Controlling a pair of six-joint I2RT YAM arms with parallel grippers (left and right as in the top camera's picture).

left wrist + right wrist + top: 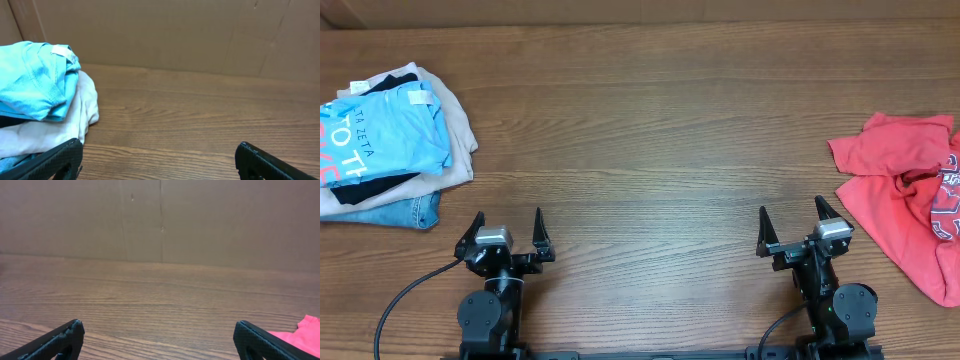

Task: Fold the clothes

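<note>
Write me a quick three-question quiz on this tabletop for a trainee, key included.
1. True or false: the coral-red T-shirt lies neatly folded.
2. Which stands nearer that T-shirt? A) left pincer B) right pincer
3. Fill in: both pincers are ____, holding nothing.
Key: 1 false, it lies crumpled; 2 B; 3 open.
</note>
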